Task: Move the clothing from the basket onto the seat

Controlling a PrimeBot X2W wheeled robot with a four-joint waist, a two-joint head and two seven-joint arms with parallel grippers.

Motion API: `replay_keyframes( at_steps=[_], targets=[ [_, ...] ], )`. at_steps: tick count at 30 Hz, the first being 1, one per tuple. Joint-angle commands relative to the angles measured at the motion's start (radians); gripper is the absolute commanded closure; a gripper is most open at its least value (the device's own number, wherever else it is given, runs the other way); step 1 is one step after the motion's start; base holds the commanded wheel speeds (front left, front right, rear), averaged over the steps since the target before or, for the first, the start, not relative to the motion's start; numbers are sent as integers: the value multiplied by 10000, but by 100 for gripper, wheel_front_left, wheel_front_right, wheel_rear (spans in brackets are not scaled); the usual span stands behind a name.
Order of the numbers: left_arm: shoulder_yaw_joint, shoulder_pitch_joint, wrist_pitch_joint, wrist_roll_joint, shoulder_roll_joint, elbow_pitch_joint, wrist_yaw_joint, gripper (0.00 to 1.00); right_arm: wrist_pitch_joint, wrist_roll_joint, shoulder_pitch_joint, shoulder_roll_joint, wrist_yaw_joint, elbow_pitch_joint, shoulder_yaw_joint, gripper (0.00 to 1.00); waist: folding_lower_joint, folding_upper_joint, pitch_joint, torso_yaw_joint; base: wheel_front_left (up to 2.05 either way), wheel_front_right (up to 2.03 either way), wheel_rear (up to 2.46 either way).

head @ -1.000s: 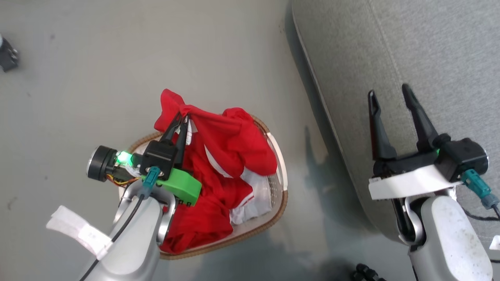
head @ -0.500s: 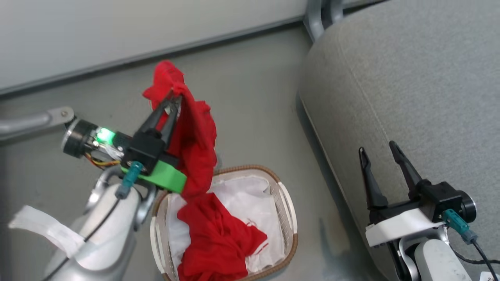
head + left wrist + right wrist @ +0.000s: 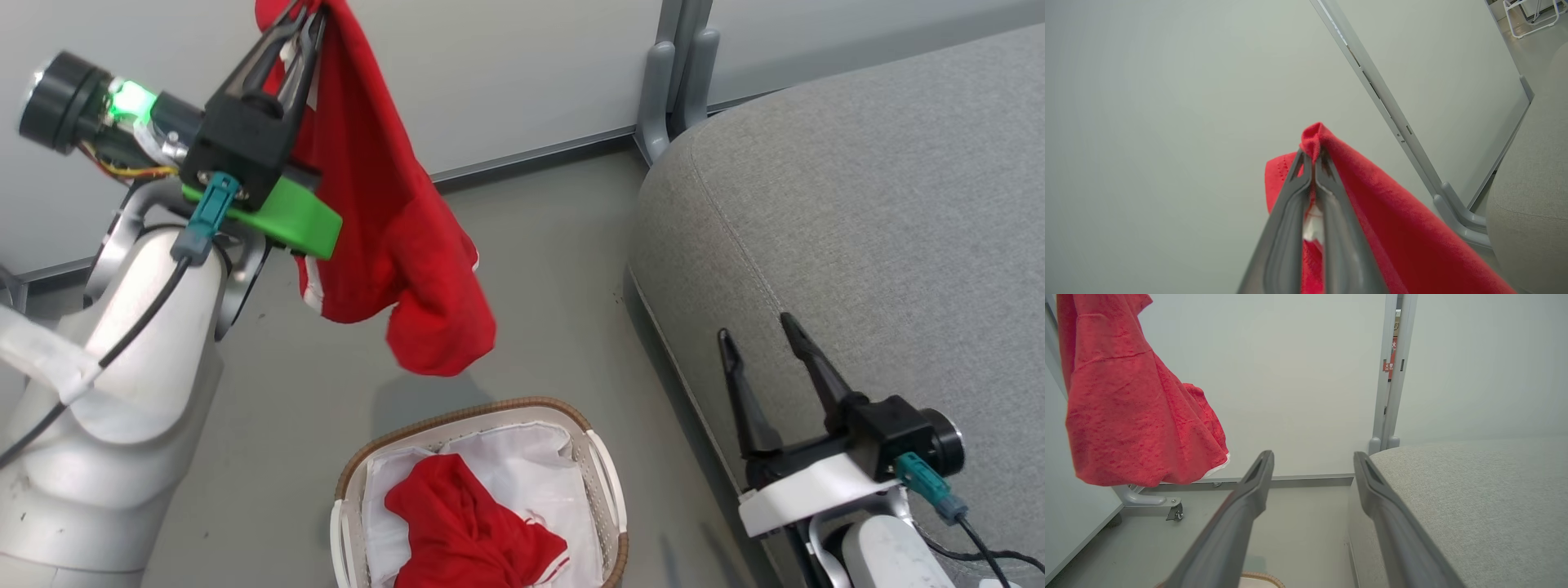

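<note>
My left gripper is raised high at the upper left, shut on a bunched fold of red clothing. That garment hangs free in the air, clear above the basket. The left wrist view shows the gripper pinching the red fabric. Another red piece with white trim lies crumpled inside the basket. The grey seat fills the right side. My right gripper hovers open and empty over the seat's front edge. In the right wrist view that gripper has the hanging garment to its left and the seat to its right.
A thin white sheet lines the basket. A pale wall panel with a grey post stands behind the seat's corner. A wheeled frame foot rests on the floor by the wall. Grey floor separates the basket from the seat.
My left gripper has risen with the red garment, pulling it fully out of the basket; one red piece stayed inside. The head camera tilted up. The right gripper stayed open.
</note>
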Motion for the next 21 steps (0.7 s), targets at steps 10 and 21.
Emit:
replay_keyframes(
  at_steps=[10, 21],
  targets=[
    [-492, -1265, 565, -88, -384, 159, -112, 100, -21, 389, -1541, -31, -10, -183, 1897, 0, 1, 0, 32, 41, 0, 0, 0],
    [-1243, -1709, 738, -246, -1248, 175, -151, 100, -20, -38, -3783, -31, -10, 598, 2839, 0, 1, 0, -21, 516, 0, 0, 0]
  ],
)
